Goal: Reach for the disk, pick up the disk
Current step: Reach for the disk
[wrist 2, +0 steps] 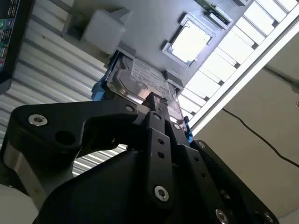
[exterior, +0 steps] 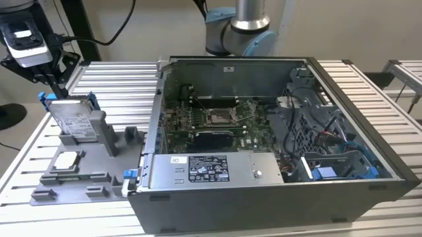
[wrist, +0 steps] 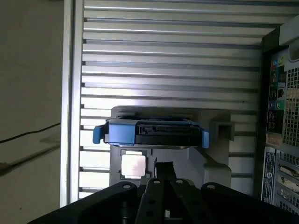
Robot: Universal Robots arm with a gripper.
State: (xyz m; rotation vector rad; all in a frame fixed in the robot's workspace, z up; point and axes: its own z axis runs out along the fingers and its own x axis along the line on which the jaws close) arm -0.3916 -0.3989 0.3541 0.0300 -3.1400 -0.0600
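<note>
Disk (exterior: 74, 120) stands on end in holder (exterior: 99, 136), long axis near upright. Claw (exterior: 58, 86) hovers just above, closed, empty.

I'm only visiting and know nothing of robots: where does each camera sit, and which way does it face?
Exterior view: off the arm, raised, looking down on the slatted table, open computer case and disk; the arm and gripper show.
First wrist view: on the arm, facing the disk's edge; the gripper shows in front.
Second wrist view: on the arm, looking past the gripper at the disk's labelled face.
All three share the disk; both wrist views also share the square chip.
</note>
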